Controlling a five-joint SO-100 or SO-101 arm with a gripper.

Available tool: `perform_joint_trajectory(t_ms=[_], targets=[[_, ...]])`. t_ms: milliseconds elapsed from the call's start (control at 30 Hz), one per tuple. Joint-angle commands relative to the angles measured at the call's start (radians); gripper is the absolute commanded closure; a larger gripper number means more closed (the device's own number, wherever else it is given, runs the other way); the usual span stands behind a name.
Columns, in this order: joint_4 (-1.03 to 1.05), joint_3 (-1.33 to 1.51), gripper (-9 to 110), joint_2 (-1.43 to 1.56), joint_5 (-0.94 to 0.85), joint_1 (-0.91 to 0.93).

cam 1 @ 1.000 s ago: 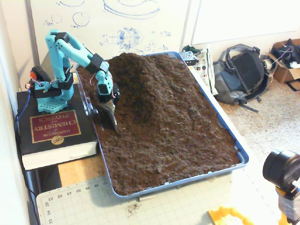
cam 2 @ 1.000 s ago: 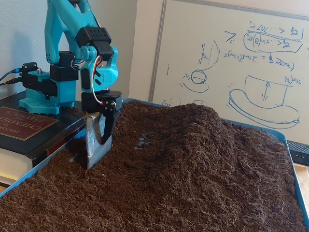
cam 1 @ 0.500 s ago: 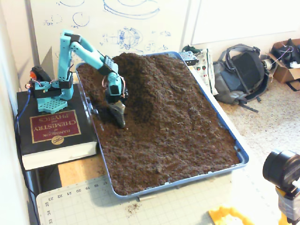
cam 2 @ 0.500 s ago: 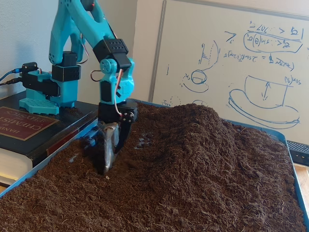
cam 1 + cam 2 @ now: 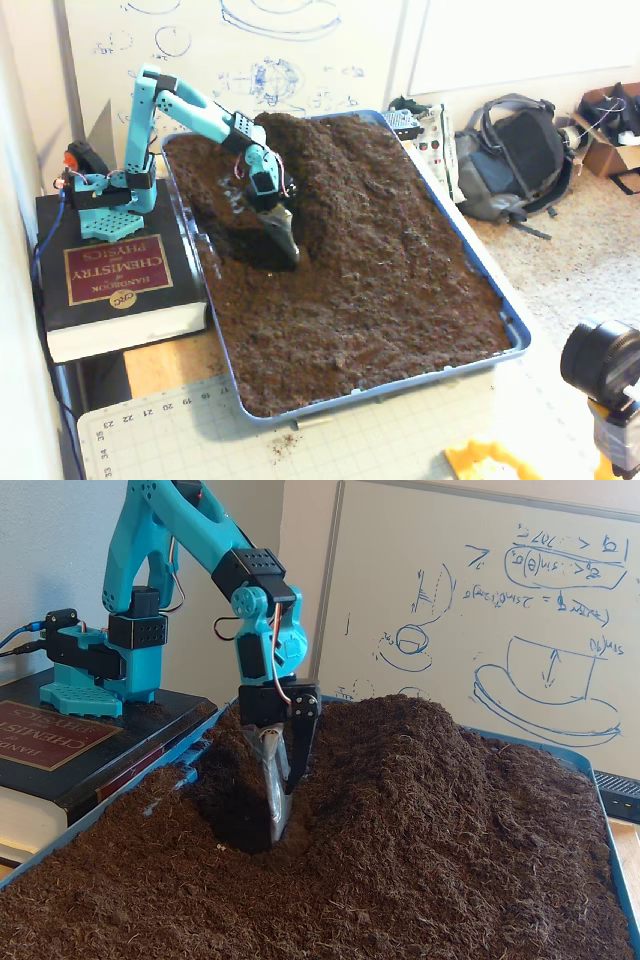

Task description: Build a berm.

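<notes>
Soil character: the berm is loose, dark, crumbly soil; judged light by the handful, soft, and apt to slump or trickle back rather than hold a steep face.
Where to work it: it cannot be picked up as one piece; it looks best pushed or scooped from low at the foot of the slope, so soil rides up the flank.
Berm location: directly beside the gripper, rising on its far side toward the whiteboard and humped well above the flatter soil in the blue tray.
Gripper state: whether the jaws are parted or closed cannot be told; the tip is dug into the soil.
Gripper contact: a flat metal blade-like finger points down, touching the berm's flank, with a dark hollow just beside it on the arm-base side.
Held object: nothing visible.
</notes>
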Motion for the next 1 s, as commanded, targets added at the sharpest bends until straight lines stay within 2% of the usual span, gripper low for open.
perform_joint_trajectory(t_ms=[0,300,500,800,967], targets=[[0.012,-0.057,101,0.037,0.005,0.006],[0.184,0.236,101,0.351,0.005,0.04],[0.196,0.399,101,0.492,0.005,0.103],[0.187,0.423,101,0.331,0.003,0.118],[0.071,0.376,101,0.213,0.003,0.107]])
